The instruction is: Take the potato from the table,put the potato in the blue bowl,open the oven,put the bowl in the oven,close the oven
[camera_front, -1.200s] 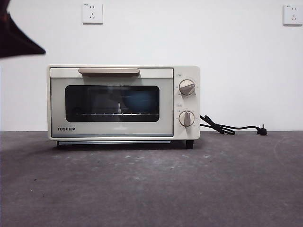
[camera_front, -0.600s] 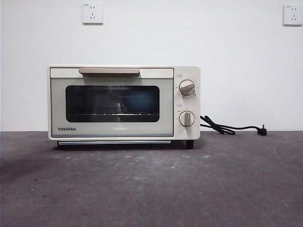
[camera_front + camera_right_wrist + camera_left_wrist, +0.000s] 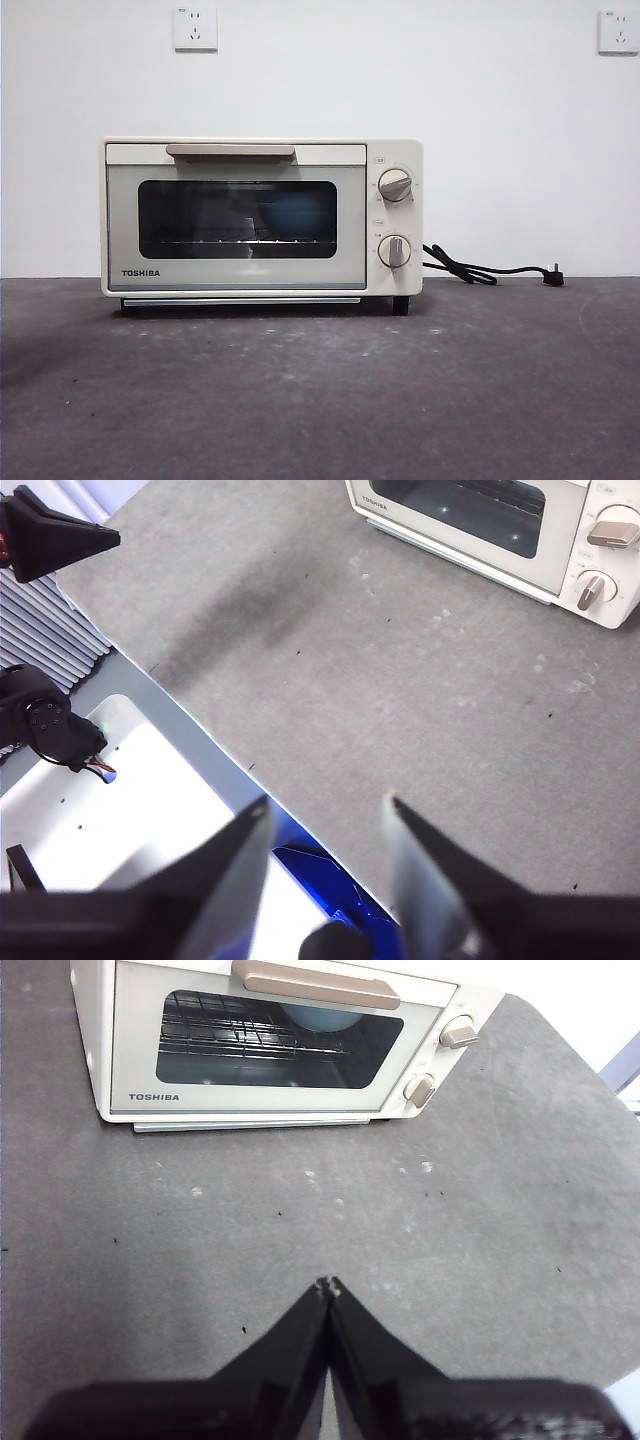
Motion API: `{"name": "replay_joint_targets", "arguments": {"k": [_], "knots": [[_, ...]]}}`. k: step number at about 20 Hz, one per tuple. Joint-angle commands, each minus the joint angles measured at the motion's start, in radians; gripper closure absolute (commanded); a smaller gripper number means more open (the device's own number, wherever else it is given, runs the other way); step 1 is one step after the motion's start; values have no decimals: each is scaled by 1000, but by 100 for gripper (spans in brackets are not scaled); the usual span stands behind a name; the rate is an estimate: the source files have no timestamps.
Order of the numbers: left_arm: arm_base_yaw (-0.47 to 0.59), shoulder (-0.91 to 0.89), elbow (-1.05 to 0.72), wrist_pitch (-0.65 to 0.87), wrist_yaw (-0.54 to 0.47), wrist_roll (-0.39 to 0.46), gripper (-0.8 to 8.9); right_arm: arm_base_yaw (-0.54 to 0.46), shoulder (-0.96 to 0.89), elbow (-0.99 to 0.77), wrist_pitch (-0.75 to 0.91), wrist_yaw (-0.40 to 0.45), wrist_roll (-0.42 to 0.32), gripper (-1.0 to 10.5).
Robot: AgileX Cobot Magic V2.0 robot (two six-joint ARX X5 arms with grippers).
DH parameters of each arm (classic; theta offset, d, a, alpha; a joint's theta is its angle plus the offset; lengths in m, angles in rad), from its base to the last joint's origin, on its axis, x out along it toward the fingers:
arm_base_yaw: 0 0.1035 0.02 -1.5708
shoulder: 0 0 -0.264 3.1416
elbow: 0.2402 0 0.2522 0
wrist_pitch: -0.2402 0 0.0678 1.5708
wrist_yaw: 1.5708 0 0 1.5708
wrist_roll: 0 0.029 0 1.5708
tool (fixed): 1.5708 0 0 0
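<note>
The cream-white Toshiba toaster oven [image 3: 262, 218] is positioned toward the far edge of the dark grey, mottled table [image 3: 320, 400], in front of a white wall, with its dark glass door fully closed and the beige bar handle [image 3: 230, 150] uppermost. Two round knobs [image 3: 395, 185] are mounted one above the other beside the door, and a black cord [image 3: 485, 270] is laid on the table next to the knob side of the oven. The sky-blue bowl [image 3: 322, 1017] is seen through the glass, seated on the wire rack inside the oven; only its rounded lower part is visible. The potato cannot be made out in any view. The left gripper [image 3: 328, 1286] is held above bare table surface, well apart from the oven door, with its two black jaws pressed together at the tips and nothing held between them. The right gripper [image 3: 325, 810] is held over the near edge of the table, far from the oven, with its jaws spread apart and nothing between them. Two white wall sockets [image 3: 195, 28] are fixed high on the wall.
</note>
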Motion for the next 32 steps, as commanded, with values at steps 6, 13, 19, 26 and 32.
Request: {"name": "replay_joint_targets", "arguments": {"k": [6,13,19,26,32], "knots": [[-3,-2,-3,4,-1,14,818,2,-1,-8,-14,2,-27,958],[-2,-2,-3,3,-1,14,818,2,-2,-8,-13,3,3,944],[-2,-2,-3,4,-2,14,818,2,-13,-8,-13,6,3,944],[-2,-1,-3,4,-2,14,818,2,-15,-8,-13,6,3,944],[-6,-3,-10,107,-50,156,818,2,-15,-8,-13,6,3,944]]}}
